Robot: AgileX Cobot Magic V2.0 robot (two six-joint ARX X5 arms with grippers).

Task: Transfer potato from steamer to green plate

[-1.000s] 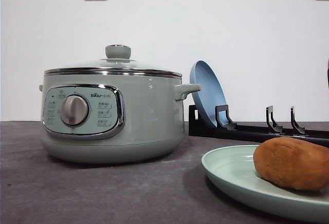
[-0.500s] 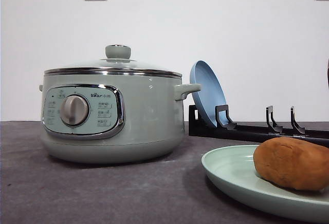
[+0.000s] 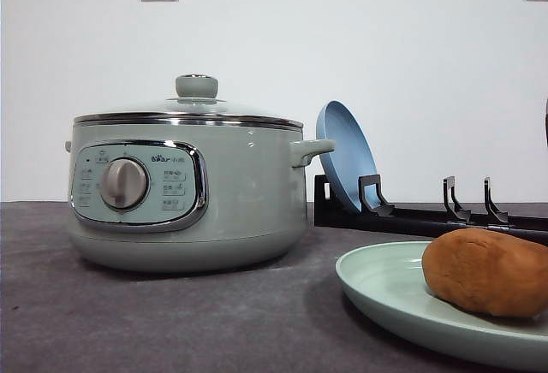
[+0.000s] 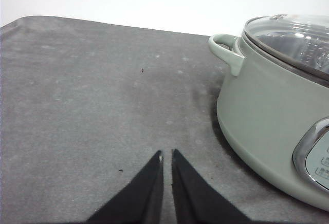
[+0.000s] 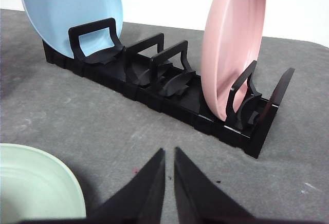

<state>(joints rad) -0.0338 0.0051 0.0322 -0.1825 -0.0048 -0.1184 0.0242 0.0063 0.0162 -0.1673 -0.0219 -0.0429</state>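
While the steamer (image 3: 188,189) sits at about 9 o'clock on the grey counter (image 3: 154,322) with its glass lid (image 3: 193,106) on, the potato (image 3: 486,272) is lying on the green plate (image 3: 385,292) down at 4 o'clock. Behind, a blue plate (image 3: 342,155) leans in a black rack (image 3: 428,217); a pink plate (image 5: 234,44) stands there too. Left claw (image 4: 166,154) and right claw (image 5: 168,152) are both pinched nearly closed, holding nothing, hovering over bare counter.
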